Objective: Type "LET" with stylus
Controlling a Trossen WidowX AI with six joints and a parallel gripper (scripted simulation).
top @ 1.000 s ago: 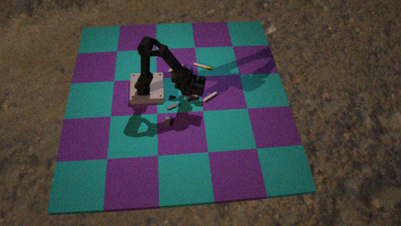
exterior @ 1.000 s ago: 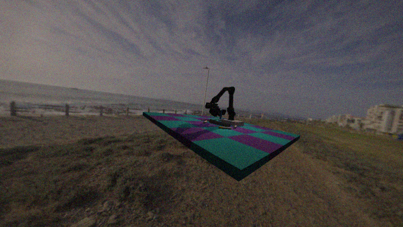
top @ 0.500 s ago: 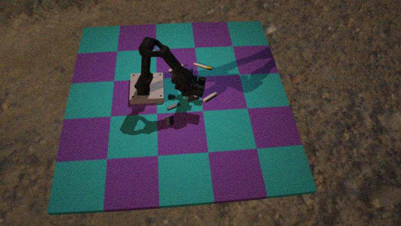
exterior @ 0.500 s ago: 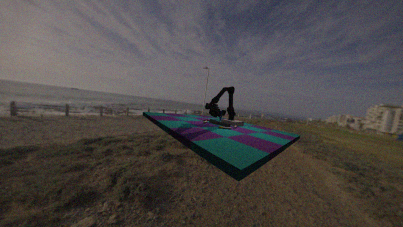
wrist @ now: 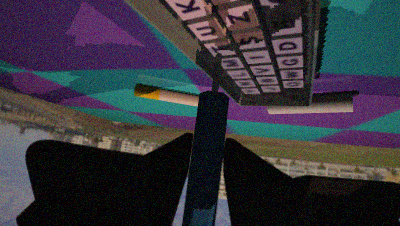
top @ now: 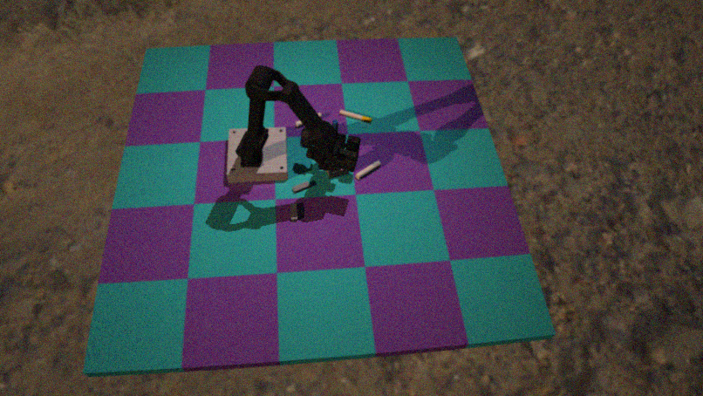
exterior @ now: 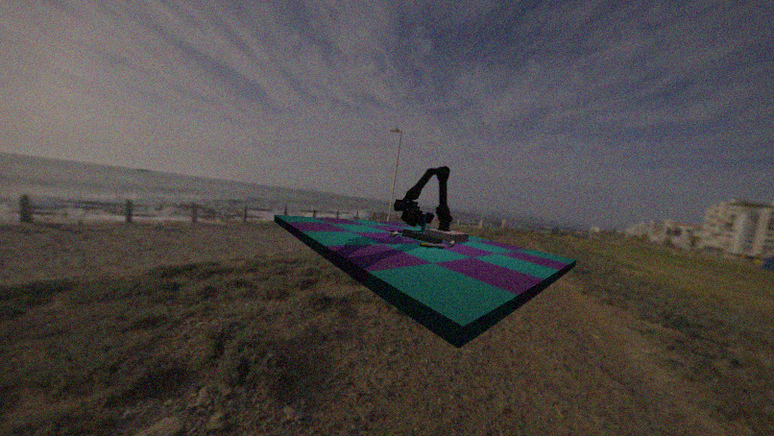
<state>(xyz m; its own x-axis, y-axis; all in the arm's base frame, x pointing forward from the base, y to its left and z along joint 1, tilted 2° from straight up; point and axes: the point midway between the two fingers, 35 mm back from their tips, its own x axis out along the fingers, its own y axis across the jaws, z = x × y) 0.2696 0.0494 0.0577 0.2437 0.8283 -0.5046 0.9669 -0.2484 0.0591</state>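
My gripper [exterior: 423, 218] [wrist: 208, 143] is shut on the stylus [wrist: 207, 160], a dark blue rod with a thin dark tip, held between both fingers. The keyboard [exterior: 416, 234] [wrist: 275, 99] is a dark slab with pale letter keys, below the gripper. In the wrist view the stylus tip overlaps the keyboard's edge close to the partly shadowed T key [wrist: 216, 50]. Whether the tip touches a key cannot be told. In the top view the arm hides most of the keyboard and the fingertips. Several keys lie in shadow.
A yellow-ended pale stick [top: 355, 116] [wrist: 175, 96] lies by the keyboard, with another pale stick [top: 301, 123] [wrist: 312, 106] near it. Other pale sticks [top: 367, 169] [top: 302, 187] and a small block [top: 294, 212] lie on the checkered top [top: 319, 310]. The arm stands on a pale base plate [top: 274, 167].
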